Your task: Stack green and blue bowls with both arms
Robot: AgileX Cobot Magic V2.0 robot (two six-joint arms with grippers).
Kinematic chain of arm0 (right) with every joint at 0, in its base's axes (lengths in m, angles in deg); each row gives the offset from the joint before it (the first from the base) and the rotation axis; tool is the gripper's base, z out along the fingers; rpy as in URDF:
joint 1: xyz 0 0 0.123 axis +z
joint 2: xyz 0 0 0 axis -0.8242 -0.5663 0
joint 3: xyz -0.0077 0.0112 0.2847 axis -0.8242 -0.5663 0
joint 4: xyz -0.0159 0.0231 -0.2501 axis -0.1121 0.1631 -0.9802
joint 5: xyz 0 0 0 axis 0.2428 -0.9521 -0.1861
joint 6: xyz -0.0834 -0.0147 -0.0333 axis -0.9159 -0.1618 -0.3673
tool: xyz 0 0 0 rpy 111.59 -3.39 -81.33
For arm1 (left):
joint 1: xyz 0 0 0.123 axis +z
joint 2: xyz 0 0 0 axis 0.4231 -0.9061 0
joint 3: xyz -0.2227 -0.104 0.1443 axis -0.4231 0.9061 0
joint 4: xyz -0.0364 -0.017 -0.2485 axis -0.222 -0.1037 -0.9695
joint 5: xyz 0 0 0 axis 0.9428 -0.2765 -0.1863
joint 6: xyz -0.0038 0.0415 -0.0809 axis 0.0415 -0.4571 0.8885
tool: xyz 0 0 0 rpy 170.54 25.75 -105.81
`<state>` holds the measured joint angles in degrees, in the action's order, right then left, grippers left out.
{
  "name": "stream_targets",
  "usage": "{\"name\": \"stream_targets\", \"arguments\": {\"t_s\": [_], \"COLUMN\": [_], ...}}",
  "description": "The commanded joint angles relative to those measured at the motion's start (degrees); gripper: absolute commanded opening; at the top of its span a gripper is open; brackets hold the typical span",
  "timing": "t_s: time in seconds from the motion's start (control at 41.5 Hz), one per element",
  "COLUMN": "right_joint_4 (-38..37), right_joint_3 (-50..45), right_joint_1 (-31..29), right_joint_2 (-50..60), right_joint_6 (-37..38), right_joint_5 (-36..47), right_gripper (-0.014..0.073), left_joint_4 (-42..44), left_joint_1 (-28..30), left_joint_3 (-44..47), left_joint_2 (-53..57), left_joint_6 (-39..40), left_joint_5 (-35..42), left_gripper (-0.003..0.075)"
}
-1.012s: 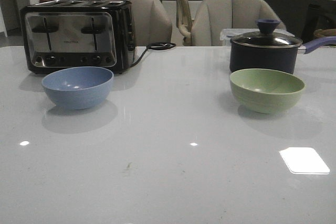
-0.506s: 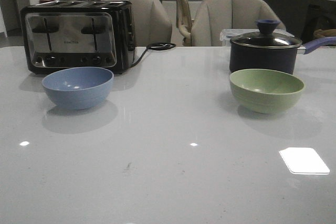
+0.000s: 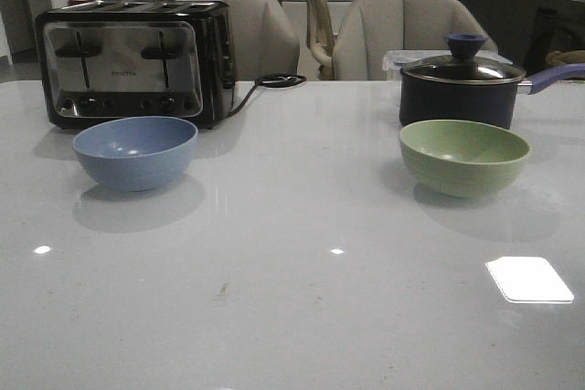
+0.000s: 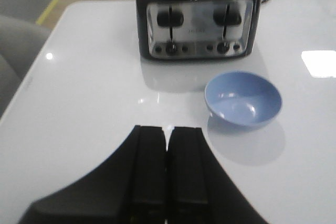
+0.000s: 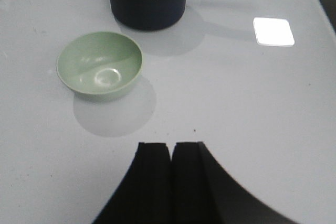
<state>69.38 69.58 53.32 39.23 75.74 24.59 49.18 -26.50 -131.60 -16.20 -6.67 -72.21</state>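
The blue bowl (image 3: pixel 135 151) stands upright on the left of the white table, in front of a toaster. It also shows in the left wrist view (image 4: pixel 242 99). The green bowl (image 3: pixel 464 156) stands upright on the right, in front of a dark saucepan, and shows in the right wrist view (image 5: pixel 100 65). Both bowls are empty and far apart. My left gripper (image 4: pixel 167 130) is shut and empty, above the table, well short of the blue bowl. My right gripper (image 5: pixel 171 146) is shut and empty, well short of the green bowl. Neither gripper shows in the front view.
A black and chrome toaster (image 3: pixel 132 61) stands behind the blue bowl, its cord trailing right. A navy saucepan (image 3: pixel 460 86) with a glass lid and a long handle stands behind the green bowl. Chairs stand beyond the table's far edge (image 3: pixel 311 81).
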Motion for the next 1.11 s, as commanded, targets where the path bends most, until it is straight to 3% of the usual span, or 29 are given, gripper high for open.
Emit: {"name": "stream_targets", "arguments": {"t_s": [0.0, 0.193, 0.289, 0.337, 0.41, 0.482, 0.554, 0.699, 1.084], "right_joint_4": [-0.2, -0.2, -0.2, -0.2, -0.2, -0.1, 0.8, 3.8, 7.0], "right_joint_3": [2.0, 2.0, 2.0, 2.0, 2.1, 2.4, 3.2, 7.3, 24.3], "right_joint_1": [0.1, 0.1, 0.1, 0.1, 0.1, 0.1, 0.1, 0.1, 0.2], "right_joint_2": [-3.4, -8.7, -10.8, -12.0, -13.6, -15.3, -17.0, -22.2, -44.4], "right_joint_6": [-0.3, -0.3, -0.3, -0.3, -0.3, -0.3, -0.3, -0.3, -0.9], "right_joint_5": [2.2, 1.1, 1.5, 2.0, 3.1, 3.6, 3.8, 3.4, 0.7], "right_gripper": [0.0038, 0.0071, 0.0217, 0.0316, 0.0468, 0.054, 0.0552, 0.0549, 0.0549], "left_joint_4": [-0.5, -0.5, -0.5, -0.9, -1.2, -1.2, -1.9, -2.4, -3.0], "left_joint_1": [0.2, 0.2, 0.2, 0.2, 0.2, 0.2, -0.1, -5.0, -27.1], "left_joint_3": [-0.9, -1.0, -1.0, -1.0, -1.0, -1.0, -1.0, -1.0, -1.0], "left_joint_2": [-2.4, -7.1, -8.6, -9.3, -10.0, -10.2, -10.2, -10.2, -10.2], "left_joint_6": [0.4, 0.4, 0.4, 0.4, 0.3, 0.0, -0.1, -1.7, -3.2], "left_joint_5": [2.8, 2.5, 2.7, 2.7, 3.5, 4.3, 5.4, 6.2, 6.3], "left_gripper": [0.0099, 0.0101, 0.0145, 0.0216, 0.0383, 0.0542, 0.061, 0.0583, 0.0526]}}
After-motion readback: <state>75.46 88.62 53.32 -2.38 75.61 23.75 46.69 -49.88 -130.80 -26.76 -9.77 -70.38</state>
